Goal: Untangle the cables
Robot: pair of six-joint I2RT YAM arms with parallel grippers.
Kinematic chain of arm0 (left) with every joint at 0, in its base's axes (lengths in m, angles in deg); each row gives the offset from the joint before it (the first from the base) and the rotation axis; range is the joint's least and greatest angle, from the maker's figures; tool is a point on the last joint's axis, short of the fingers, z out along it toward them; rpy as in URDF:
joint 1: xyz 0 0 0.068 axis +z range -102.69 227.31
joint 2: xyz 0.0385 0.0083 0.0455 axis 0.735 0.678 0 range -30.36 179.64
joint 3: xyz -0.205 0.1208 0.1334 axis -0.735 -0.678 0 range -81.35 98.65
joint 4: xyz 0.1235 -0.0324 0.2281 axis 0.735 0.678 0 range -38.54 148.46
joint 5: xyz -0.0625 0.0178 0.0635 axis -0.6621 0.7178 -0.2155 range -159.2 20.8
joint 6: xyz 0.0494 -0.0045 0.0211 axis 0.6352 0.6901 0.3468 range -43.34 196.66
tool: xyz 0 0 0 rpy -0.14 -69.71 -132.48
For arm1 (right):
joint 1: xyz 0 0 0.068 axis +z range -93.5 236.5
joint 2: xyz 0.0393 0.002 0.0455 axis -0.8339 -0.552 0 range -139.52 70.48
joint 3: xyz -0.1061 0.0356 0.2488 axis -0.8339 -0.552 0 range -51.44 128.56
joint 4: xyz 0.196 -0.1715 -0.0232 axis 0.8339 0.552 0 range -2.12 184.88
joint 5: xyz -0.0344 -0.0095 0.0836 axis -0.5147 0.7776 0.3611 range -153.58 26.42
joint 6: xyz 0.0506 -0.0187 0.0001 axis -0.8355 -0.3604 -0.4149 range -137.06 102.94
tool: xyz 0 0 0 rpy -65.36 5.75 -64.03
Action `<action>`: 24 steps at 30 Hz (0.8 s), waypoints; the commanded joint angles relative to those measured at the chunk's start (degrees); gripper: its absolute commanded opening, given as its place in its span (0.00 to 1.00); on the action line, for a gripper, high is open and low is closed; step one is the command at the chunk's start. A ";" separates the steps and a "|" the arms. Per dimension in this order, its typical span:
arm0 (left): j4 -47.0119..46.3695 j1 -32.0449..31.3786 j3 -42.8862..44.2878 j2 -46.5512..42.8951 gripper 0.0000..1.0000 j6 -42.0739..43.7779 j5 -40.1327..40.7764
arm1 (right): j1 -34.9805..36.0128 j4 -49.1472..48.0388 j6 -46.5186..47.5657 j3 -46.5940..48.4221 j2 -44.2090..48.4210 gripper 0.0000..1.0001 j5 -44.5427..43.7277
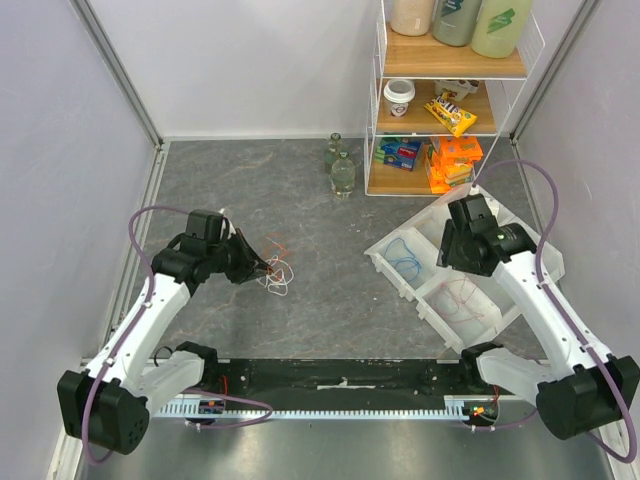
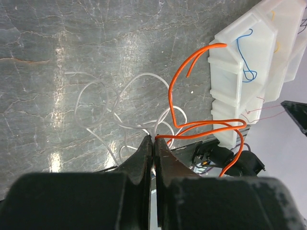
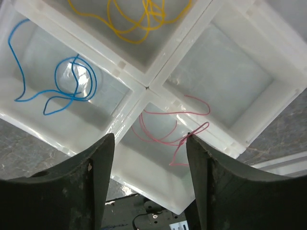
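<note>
**Q:** Left of centre on the table (image 1: 300, 190), what is that heap?

**A:** Cables in a loose tangle (image 1: 276, 271), light, limp and probably slippery. My left gripper (image 2: 153, 139) is clamped on the orange cable (image 2: 175, 86), among the white loops (image 2: 139, 79). I'd hold each strand near a free end.

**Q:** And the tray (image 3: 144, 82)?

**A:** My right gripper (image 3: 149, 138) hangs over it, jaws apart, holding nothing. The yellow cable (image 3: 129, 26), blue cable (image 3: 72, 81) and red cable (image 3: 160, 139) lie in separate compartments.

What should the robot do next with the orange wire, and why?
Probably raise the left tool slightly to draw the orange cable free of the white cable: the jaws are shut on the orange one, and it crosses the white loops.
</note>
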 commanded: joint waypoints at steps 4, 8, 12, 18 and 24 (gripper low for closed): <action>-1.40 0.15 3.97 2.26 0.07 3.61 -1.90 | -0.83 2.04 1.43 3.64 -0.74 0.70 -2.23; -1.40 0.24 3.36 1.65 0.07 3.61 -1.64 | -0.83 1.08 -1.03 -3.12 2.68 0.64 6.56; -1.40 0.15 2.48 1.12 0.07 3.52 -1.64 | -0.83 0.28 -1.56 -5.34 5.50 0.64 6.85; -2.19 0.15 2.39 2.43 0.13 3.96 -3.39 | -1.26 1.08 1.78 4.32 0.06 0.68 0.08; -2.80 0.15 2.91 3.32 0.17 3.52 -5.76 | -2.41 -3.67 3.09 -0.76 -3.02 0.59 7.00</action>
